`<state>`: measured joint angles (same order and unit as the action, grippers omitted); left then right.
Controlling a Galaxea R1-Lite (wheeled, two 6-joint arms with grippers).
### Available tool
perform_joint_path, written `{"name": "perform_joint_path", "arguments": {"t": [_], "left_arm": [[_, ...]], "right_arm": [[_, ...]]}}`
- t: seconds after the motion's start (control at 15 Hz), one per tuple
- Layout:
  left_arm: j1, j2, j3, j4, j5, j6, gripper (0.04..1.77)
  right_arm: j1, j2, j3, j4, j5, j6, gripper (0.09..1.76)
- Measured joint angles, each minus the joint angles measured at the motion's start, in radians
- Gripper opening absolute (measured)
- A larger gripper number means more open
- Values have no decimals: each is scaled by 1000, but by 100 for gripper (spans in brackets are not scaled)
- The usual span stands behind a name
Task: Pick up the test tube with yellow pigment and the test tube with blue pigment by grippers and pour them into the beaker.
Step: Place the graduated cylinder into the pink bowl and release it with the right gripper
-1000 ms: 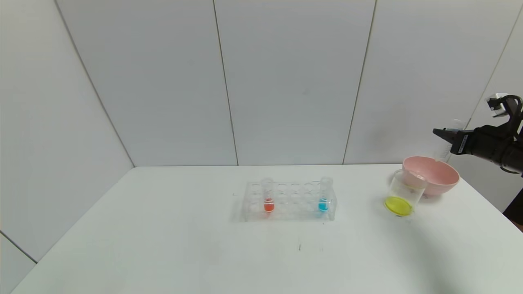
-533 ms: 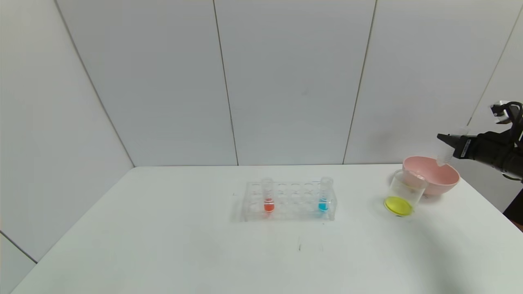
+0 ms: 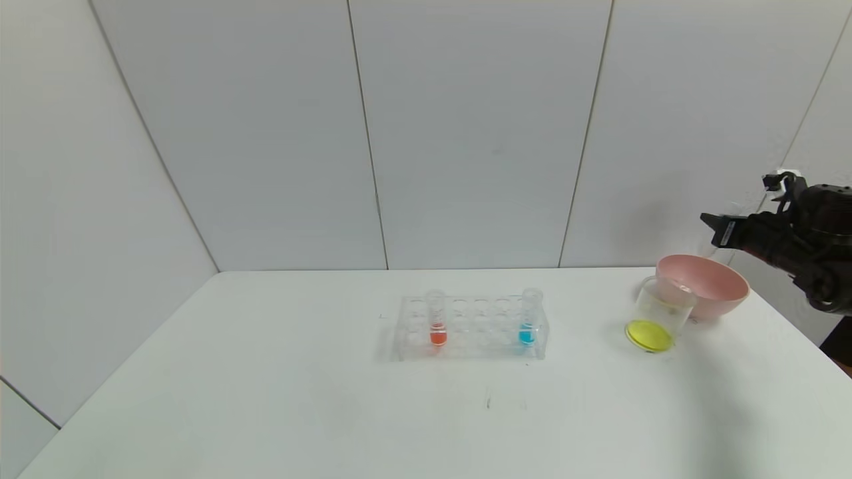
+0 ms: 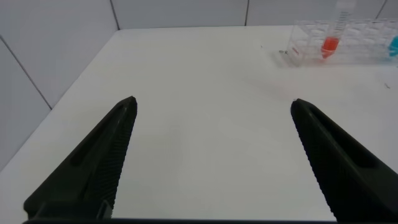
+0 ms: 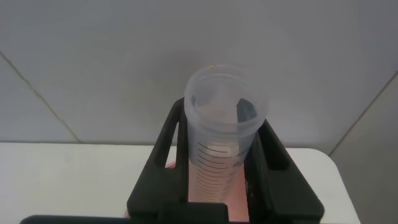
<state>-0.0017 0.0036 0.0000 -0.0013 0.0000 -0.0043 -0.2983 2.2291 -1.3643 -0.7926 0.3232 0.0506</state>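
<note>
My right gripper hangs above the pink bowl at the table's right end. In the right wrist view it is shut on a clear graduated test tube that shows no liquid, its open mouth facing the camera. The beaker stands just left of the bowl with yellow liquid in its bottom. The test tube with blue pigment stands upright at the right end of the clear rack. My left gripper is open and empty above bare table, left of the rack.
A tube with orange-red liquid stands at the rack's left end and also shows in the left wrist view. White wall panels close the back and both sides. The table's right edge runs just past the bowl.
My right gripper has rolled and sunk a little over the pink bowl. The tube that hung below it half a second ago is still in its grip.
</note>
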Motion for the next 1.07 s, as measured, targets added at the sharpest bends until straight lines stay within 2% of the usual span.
{"name": "perform_joint_path", "arguments": {"t": [0.2,0.47,0.67,0.87,1.07], "left_arm": [[0,0,0,0,0,0,176],[0,0,0,0,0,0,176],[0,0,0,0,0,0,176],[0,0,0,0,0,0,176],[0,0,0,0,0,0,176]], "right_arm": [[2,82,-71,-6,-14,0,56],[1,129,-97,-13,-19,0,57],[2,136,-99,-29,-21,-1,94],[7,146,-100,-109,-57,-8,118],[43,147,-100,-102,-98,-12,135]]}}
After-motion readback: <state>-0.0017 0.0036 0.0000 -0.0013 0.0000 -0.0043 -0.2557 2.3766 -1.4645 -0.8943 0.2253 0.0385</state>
